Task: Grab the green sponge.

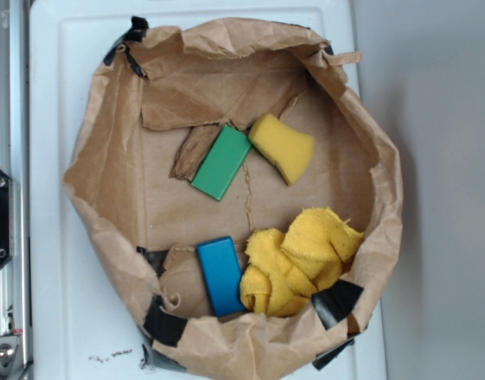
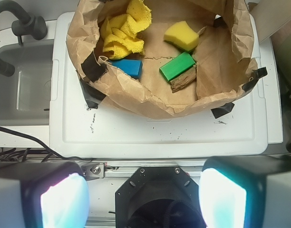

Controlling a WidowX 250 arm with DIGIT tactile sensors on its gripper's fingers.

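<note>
Wrist view shows the gripper [image 2: 144, 197] with its fingers [image 2: 64, 199] spread wide and holding nothing, well short of the paper bag [image 2: 136, 92]. Inside the bag the green sponge [image 2: 177, 66] lies flat near the middle, resting partly on a cardboard scrap [image 2: 182, 81], with the yellow sponge [image 2: 181, 36] just beyond it and the blue block [image 2: 128, 67] to its left, beside the yellow cloth [image 2: 121, 29]. It looks light, smooth and fairly firm, so pinching across its narrow sides seems best.

Brown paper bag [image 1: 108, 174], blue block [image 1: 221, 275], yellow sponge [image 1: 282, 147], yellow cloth [image 1: 302, 260], white tray [image 2: 160, 135]
</note>
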